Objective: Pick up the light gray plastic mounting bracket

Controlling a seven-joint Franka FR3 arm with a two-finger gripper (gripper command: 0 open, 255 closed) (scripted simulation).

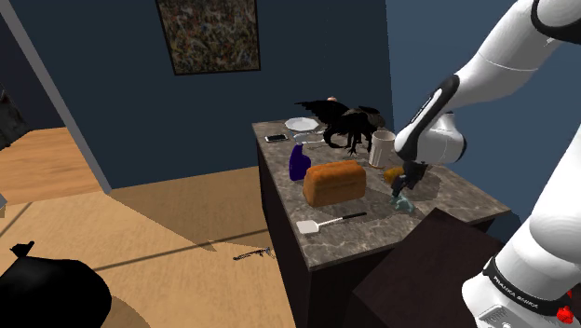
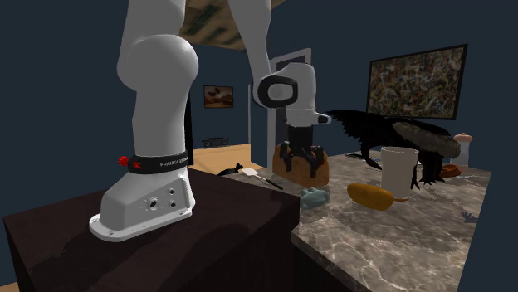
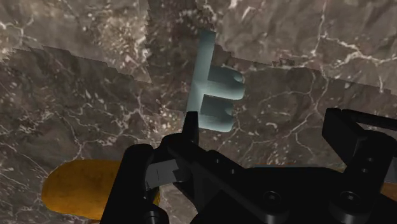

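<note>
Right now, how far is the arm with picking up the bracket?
Done: the hand is above the pale grey-blue bracket, with its fingers open. In hand: lining up. In the wrist view the bracket sits near one finger, not midway between the two. Left: centre over it, lower, close and lift. The bracket lies on the marble counter, unheld.

Pale grey-blue mounting bracket (image 3: 213, 89), a straight flat strip with two short round-ended prongs jutting from one long side, lying flat on the dark marbled countertop (image 3: 76, 83), close to the counter's stand-side edge, near an orange oval object (image 2: 371, 196)
</note>
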